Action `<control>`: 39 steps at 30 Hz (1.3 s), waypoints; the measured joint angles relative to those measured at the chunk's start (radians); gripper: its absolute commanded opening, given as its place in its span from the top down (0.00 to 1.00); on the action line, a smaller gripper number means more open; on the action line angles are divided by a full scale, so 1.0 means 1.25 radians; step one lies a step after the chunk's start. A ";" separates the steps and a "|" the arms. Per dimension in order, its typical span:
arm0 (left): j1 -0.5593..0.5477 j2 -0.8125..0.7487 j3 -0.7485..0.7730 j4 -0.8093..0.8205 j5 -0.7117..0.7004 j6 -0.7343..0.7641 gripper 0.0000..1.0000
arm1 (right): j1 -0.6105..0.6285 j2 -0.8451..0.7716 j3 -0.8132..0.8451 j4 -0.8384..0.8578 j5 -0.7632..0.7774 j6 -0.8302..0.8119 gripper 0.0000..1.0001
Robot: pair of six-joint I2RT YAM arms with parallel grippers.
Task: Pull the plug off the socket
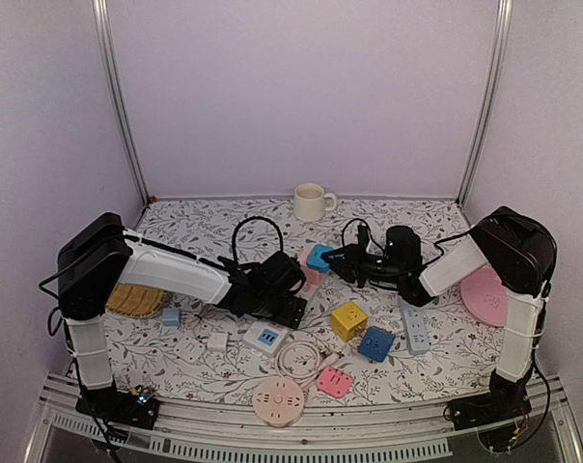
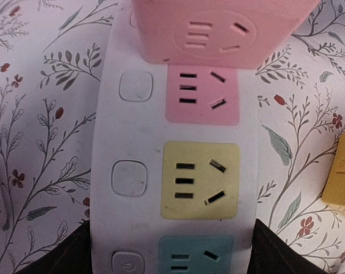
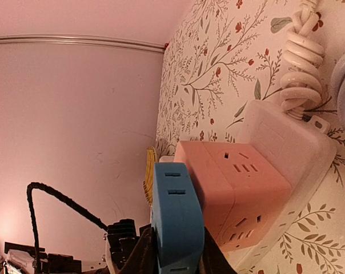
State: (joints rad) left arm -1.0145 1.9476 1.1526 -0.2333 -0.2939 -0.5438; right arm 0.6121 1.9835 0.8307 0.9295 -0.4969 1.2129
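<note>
Two grippers meet on one strip

Floral table (image 1: 456,362), pale walls. Near edge: one round pink socket (image 1: 278,400), one pink adapter (image 1: 335,382). Behind: one yellow cube (image 1: 349,320), one blue cube (image 1: 376,343). Mid-table: left gripper (image 2: 172,254) clamps the white power strip (image 2: 132,131). Right gripper (image 3: 175,257) pinches the blue plug (image 3: 178,222), against the strip's pink cube (image 3: 235,188). Far: one mug (image 1: 311,202).

pink cube (image 2: 218,28) atop strip (image 2: 109,131), yellow cube (image 2: 341,171) beside

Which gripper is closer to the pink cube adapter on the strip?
Right. The right gripper holds the blue plug right beside the pink cube; the left gripper clamps the strip, two open sockets away.
</note>
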 measured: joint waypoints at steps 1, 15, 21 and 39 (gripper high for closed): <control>0.000 0.001 0.002 -0.001 -0.001 -0.002 0.86 | 0.000 0.000 0.000 0.007 -0.003 0.005 0.85; 0.000 0.013 0.017 -0.003 -0.002 -0.001 0.88 | -0.004 0.000 -0.013 0.133 -0.036 0.076 0.93; 0.000 0.013 0.017 -0.002 -0.002 -0.001 0.88 | -0.001 -0.002 -0.015 0.227 -0.069 0.105 0.93; 0.000 0.013 0.015 0.000 -0.002 -0.002 0.87 | -0.024 -0.244 -0.130 0.028 0.005 -0.073 0.93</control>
State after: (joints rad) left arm -1.0145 1.9640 1.1717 -0.2333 -0.2962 -0.5457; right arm 0.5816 1.6787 0.6685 0.9649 -0.4911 1.1213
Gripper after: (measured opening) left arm 0.830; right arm 0.170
